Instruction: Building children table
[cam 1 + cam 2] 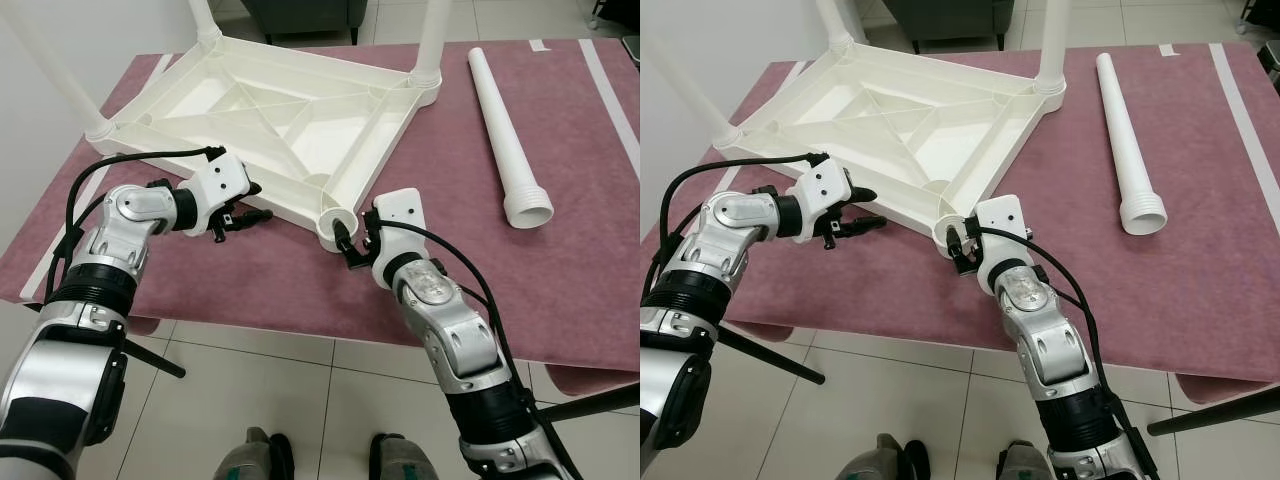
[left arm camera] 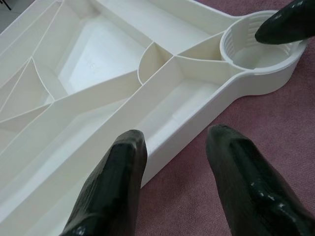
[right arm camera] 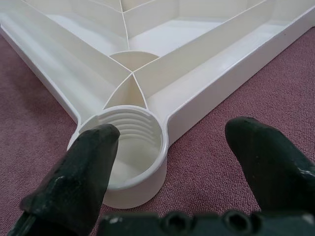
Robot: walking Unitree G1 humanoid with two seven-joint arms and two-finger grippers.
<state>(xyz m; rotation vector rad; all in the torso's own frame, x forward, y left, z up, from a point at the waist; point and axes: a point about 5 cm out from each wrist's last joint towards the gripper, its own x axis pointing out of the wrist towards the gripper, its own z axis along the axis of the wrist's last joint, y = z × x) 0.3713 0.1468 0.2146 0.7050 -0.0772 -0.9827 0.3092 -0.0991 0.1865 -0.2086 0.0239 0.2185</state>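
Observation:
A white children's tabletop [image 1: 290,120] lies upside down on a maroon mat, with three white legs screwed in at its far corners, one of them at the left [image 1: 60,70]. Its near corner has an empty threaded socket [image 1: 335,218]. A loose white leg [image 1: 505,120] lies on the mat to the right. My left gripper [image 1: 255,203] is open and straddles the tabletop's near rim [image 2: 197,128]. My right gripper [image 1: 345,245] is open at the socket [image 3: 130,147], one finger [image 3: 78,177] against its rim and the other over the mat.
The maroon mat [image 1: 560,280] covers a low table whose front edge is close to me, with tiled floor [image 1: 300,400] below. A dark chair [image 1: 300,15] stands behind the table. A black stand leg [image 1: 590,400] crosses the floor at the right.

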